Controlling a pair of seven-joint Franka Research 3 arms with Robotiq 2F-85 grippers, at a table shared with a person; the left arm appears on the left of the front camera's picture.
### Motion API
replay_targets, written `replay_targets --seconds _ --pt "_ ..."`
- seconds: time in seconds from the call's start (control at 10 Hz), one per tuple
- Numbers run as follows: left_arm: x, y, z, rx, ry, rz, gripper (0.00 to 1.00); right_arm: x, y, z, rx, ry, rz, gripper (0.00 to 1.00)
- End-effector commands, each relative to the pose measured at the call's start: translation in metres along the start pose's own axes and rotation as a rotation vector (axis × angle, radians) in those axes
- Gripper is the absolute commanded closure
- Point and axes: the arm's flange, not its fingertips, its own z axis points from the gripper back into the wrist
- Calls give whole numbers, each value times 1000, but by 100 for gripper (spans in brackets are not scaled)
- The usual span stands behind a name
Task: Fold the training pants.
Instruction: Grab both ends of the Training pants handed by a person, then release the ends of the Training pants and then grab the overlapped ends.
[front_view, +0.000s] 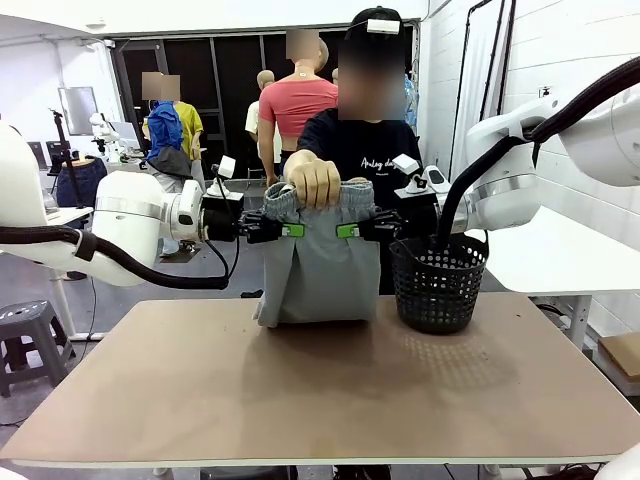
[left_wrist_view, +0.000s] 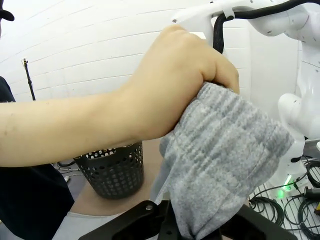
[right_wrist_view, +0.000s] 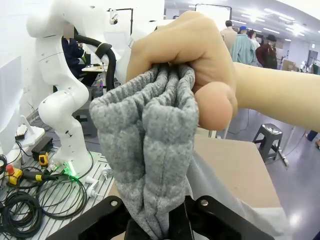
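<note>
The grey training pants (front_view: 318, 262) hang above the far edge of the table (front_view: 320, 385), their lower part resting on it. A person's hand (front_view: 312, 180) bunches the elastic waistband from above. My left gripper (front_view: 288, 230) is shut on the pants' left side just below the waistband, and my right gripper (front_view: 350, 230) is shut on the right side at the same height. In the left wrist view the grey fabric (left_wrist_view: 225, 160) runs down between my fingers under the hand (left_wrist_view: 170, 85). The right wrist view shows gathered fabric (right_wrist_view: 150, 150) pinched between my fingers below the hand (right_wrist_view: 200, 60).
A black mesh basket (front_view: 436, 282) stands on the table just right of the pants, close under my right arm. The near half of the table is bare. The person stands at the far edge behind the pants.
</note>
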Motion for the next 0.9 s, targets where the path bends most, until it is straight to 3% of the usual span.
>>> replay_targets --seconds 0.0,0.8 --pt "4 -2 -2 15 -15 -11 100 2 1 0 2 -18 -2 100" --pt "4 -2 -2 15 -15 -11 100 2 1 0 2 -18 -2 100"
